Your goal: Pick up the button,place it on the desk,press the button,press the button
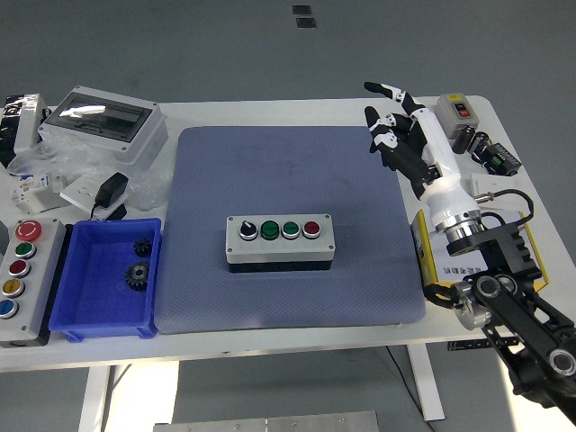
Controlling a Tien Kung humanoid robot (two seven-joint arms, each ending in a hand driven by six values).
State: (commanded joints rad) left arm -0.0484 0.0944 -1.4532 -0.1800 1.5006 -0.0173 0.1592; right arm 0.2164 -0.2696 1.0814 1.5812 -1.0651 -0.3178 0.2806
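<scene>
A blue bin (106, 310) sits at the near left of the white tabletop (297, 342). On the blue-grey mat (288, 171), mid-table, rests the four-button control box (280, 239). Farther right, the right robot hand (396, 130) hovers, fingers mostly curled, holding nothing.

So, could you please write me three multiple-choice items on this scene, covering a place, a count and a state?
1. Where does the button box sit?
A. on the blue mat
B. in the blue tray
C. on the floor

2. How many gears lie in the blue tray?
A. none
B. two
C. five

3. What is the right robot hand doing?
A. gripping the box
B. pressing a button
C. raised, holding nothing

Answers:
1 A, the box rests mid-mat.
2 B, two dark gears show.
3 C, its fingers are mostly curled, clear of the box.
</scene>
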